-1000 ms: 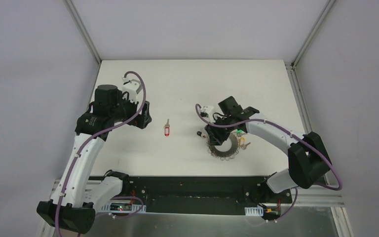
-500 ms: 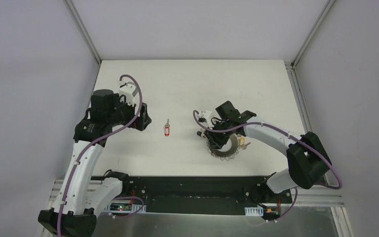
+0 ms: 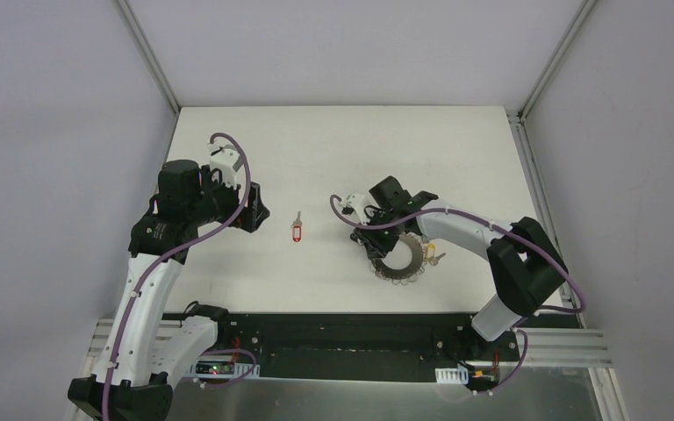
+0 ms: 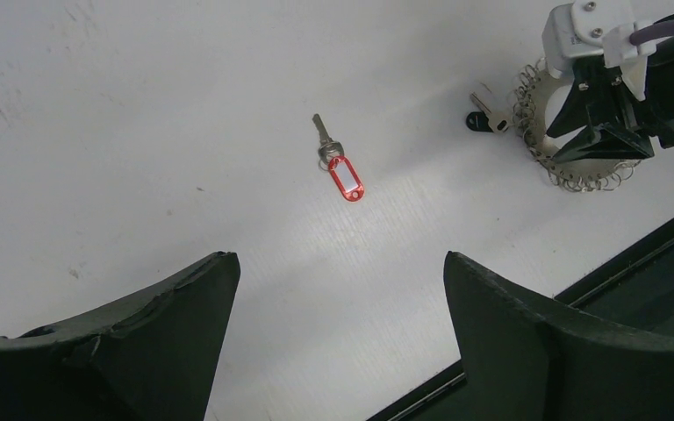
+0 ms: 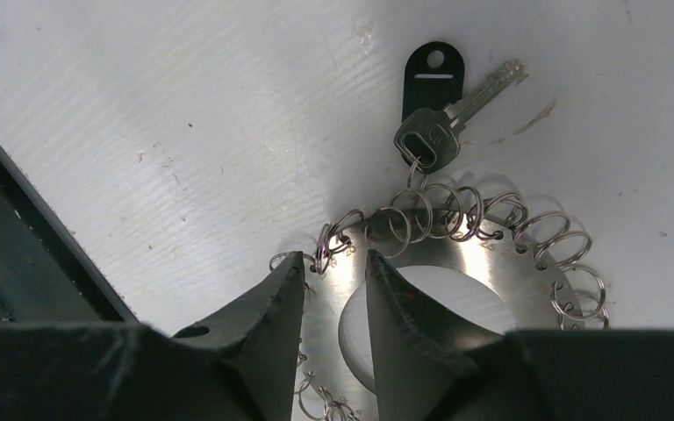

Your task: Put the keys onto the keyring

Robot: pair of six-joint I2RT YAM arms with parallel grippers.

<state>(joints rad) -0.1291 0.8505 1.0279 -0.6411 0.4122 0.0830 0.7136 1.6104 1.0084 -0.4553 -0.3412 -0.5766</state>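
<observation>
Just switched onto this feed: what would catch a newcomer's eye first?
The big steel keyring with its coiled-wire rim sits right of centre, and the right tool hovers over its band. A black-tagged key lies at its rim. A red-tagged key lies alone mid-table, ahead of the wide-open left tool.

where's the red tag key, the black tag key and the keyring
red tag key (image 4: 346, 178), left wrist view, on its red plastic tag
black tag key (image 5: 433, 74), right wrist view, on its black tag
keyring (image 5: 527, 281), right wrist view, on the flat steel plate right of the hole
</observation>
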